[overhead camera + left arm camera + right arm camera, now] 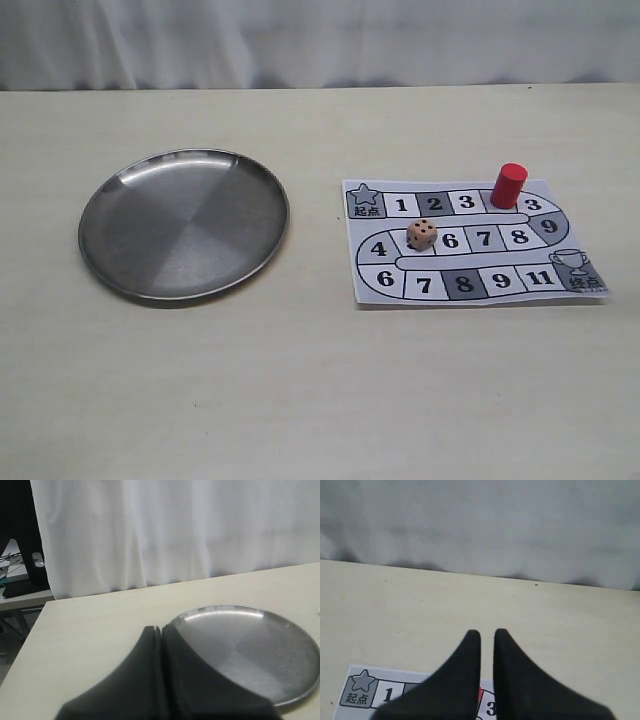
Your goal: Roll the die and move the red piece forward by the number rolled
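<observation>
Your left fingers (161, 630) are pressed together with nothing between them, the tips held well back from the metal plate (280, 670), which shows no contents in that view. Your right fingers (487, 632) stand a narrow slit apart, nearly closed and gripping nothing; a sliver of red shows low down between them, but they are high up and well back from the red piece (508, 185). In the exterior view neither arm appears, so both are well back from the things on the table (300, 400).

Moving outward: the die (421, 235) rests on the paper game board (470, 242), on the middle row between the squares marked 4 and 6, well apart from the plate. Its top face looks like three pips, though the picture is too small for you to be sure. The red piece stands upright on the top row, on the square between the two squares marked 3, so likely the fourth square, whose number it hides.

As to progress, you cannot tell from these pictures whether the die has already been thrown or merely lies where it was set, nor whether the piece has already been moved. If the roll is not yet done, everything is left: pick up the die, drop it, probably into the plate, read the top face, then carry the red piece forward that many squares. If the die's face counts as the roll, only the move remains.
</observation>
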`<action>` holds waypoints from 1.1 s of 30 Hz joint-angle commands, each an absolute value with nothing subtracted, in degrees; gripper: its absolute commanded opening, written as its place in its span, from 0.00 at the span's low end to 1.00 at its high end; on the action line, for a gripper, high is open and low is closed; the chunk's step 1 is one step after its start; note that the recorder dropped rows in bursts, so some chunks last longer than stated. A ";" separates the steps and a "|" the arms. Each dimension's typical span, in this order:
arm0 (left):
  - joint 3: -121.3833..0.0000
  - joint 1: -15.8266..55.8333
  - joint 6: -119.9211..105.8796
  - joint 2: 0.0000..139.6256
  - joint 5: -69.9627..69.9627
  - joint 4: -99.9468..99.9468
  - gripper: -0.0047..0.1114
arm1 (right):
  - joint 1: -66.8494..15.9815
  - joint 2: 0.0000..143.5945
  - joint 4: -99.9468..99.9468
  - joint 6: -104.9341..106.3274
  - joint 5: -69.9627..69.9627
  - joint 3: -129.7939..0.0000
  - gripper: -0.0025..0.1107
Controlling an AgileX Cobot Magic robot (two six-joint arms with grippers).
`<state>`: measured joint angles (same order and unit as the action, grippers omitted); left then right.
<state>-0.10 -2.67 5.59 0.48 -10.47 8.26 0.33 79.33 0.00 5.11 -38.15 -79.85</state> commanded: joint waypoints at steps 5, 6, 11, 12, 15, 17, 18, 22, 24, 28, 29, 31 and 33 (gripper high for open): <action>0.00 -2.42 5.54 0.17 -9.93 8.24 0.04 | 0.64 61.04 -6.95 5.10 -21.01 -59.99 0.06; 0.00 -2.42 5.54 0.17 -9.93 8.24 0.04 | 0.49 58.92 -8.73 5.10 -17.74 -57.28 0.06; 0.00 -2.42 5.54 0.17 -9.93 8.24 0.04 | 0.49 47.12 -14.96 5.65 -1.15 -38.56 0.06; 0.00 -2.42 5.54 0.17 -9.93 8.24 0.04 | 0.49 45.02 -14.96 5.65 1.59 -34.92 0.06; 0.00 -2.42 5.54 0.17 -9.93 8.24 0.04 | 0.49 39.85 -14.96 4.84 5.64 -25.98 0.06; 0.00 -2.42 5.54 0.17 -9.93 8.24 0.04 | 0.49 37.41 -15.22 4.74 6.93 -20.88 0.06; 0.00 -2.42 5.54 0.17 -9.93 8.24 0.04 | 0.49 36.30 -15.22 4.74 7.60 -18.12 0.06; 0.00 -2.42 5.54 0.17 -9.93 8.24 0.04 | 0.49 33.74 -14.38 4.74 11.03 -9.38 0.06; 0.00 -2.42 5.54 0.17 -9.93 8.24 0.04 | 0.49 32.69 -12.89 4.74 11.85 -6.28 0.06; 0.00 -2.42 5.54 0.17 -9.93 8.24 0.04 | 0.49 30.47 -11.94 2.34 11.44 -3.21 0.06; 0.00 -2.42 5.54 0.17 -9.93 8.24 0.04 | 0.49 29.77 -11.60 1.84 10.52 -3.03 0.06; 0.00 -2.42 5.54 0.17 -9.93 8.24 0.04 | 0.49 28.41 -10.71 0.68 8.35 -3.03 0.06; 0.00 -2.42 5.54 0.17 -9.93 8.24 0.04 | -0.39 26.79 -10.29 0.42 6.91 -2.91 0.06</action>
<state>-0.10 -2.67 5.59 0.48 -10.47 8.26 0.33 28.93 -11.79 1.51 8.62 -3.35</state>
